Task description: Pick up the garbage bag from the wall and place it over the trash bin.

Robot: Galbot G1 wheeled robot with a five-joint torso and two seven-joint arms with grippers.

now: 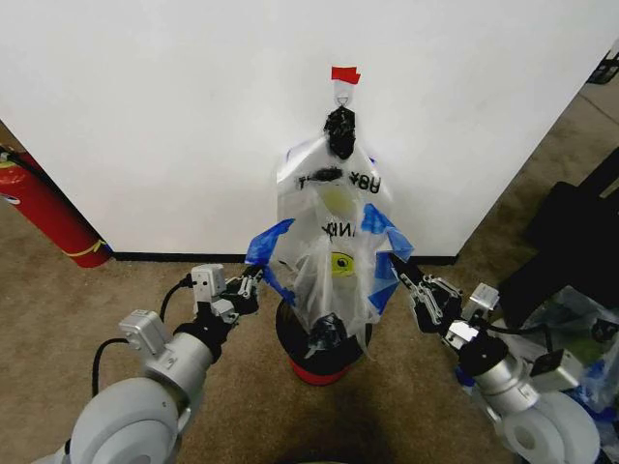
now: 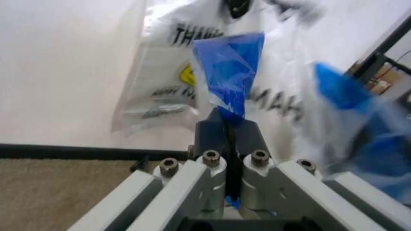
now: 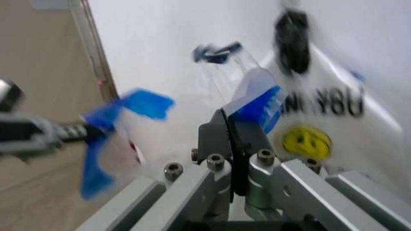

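Observation:
The garbage bag [image 1: 334, 280], translucent white with a yellow smiley and blue patches, is held up in front of the wall, its bottom reaching into the trash bin [image 1: 324, 360]. The bin is black mesh with a red base and stands on the carpet directly below. My left gripper [image 1: 253, 281] is shut on the bag's left blue patch [image 2: 228, 82]. My right gripper [image 1: 406, 277] is shut on the right blue patch [image 3: 260, 108]. The bag is spread between both grippers above the bin.
A similar smiley bag [image 1: 334, 179] hangs behind from a wall hook [image 1: 344, 92] marked with red tape. A red fire extinguisher [image 1: 48, 213] leans at the left wall. Bulky clear bags [image 1: 575, 338] and dark gear sit on the right.

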